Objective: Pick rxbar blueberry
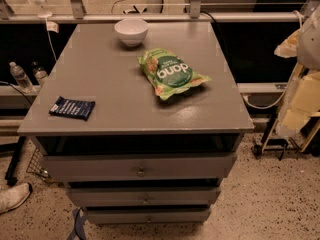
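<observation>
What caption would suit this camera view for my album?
Dark blue snack bar at the grey cabinet's front-left corner, green bag and white bowl behind; gripper hangs off its right side.

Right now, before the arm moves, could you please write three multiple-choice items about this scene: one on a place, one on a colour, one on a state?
1. Where on the table does the rxbar blueberry lie?
A near left corner
B far right corner
C centre

2. What colour is the snack bag?
A red
B green
C yellow

3. How does the white bowl stand?
A upright
B upside down
C on its side

Key: 1 A, it lies by the near left edge; 2 B, its wrapper is green; 3 A, its opening faces up. The gripper hangs at the view's right edge, off the table.
</observation>
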`<action>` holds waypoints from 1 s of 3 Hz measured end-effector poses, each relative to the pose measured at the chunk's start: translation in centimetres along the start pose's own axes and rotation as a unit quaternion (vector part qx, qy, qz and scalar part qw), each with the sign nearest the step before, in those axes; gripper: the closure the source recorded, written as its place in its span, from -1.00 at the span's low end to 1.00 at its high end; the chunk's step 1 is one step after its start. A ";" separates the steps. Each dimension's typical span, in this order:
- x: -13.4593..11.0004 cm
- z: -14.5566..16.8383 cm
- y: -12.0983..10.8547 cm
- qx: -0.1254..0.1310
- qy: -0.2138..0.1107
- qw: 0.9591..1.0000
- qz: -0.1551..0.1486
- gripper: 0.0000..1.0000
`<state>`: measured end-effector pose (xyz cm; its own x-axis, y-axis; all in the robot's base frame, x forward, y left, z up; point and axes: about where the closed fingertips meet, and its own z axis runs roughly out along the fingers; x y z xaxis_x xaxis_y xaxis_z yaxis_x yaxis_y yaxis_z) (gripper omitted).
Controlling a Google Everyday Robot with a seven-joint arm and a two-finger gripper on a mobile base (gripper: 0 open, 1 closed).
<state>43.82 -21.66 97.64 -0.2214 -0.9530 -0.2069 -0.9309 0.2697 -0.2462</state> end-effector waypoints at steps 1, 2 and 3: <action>0.0 0.0 0.0 0.000 0.000 1.000 0.000 -1.00; -5.7 0.8 -1.6 -0.006 -0.068 0.998 -0.014 -1.00; -11.4 1.0 -2.8 -0.011 -0.132 0.991 -0.028 -1.00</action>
<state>49.21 -11.36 99.74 -0.0888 -0.8965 -0.4340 -0.9461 0.2121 -0.2446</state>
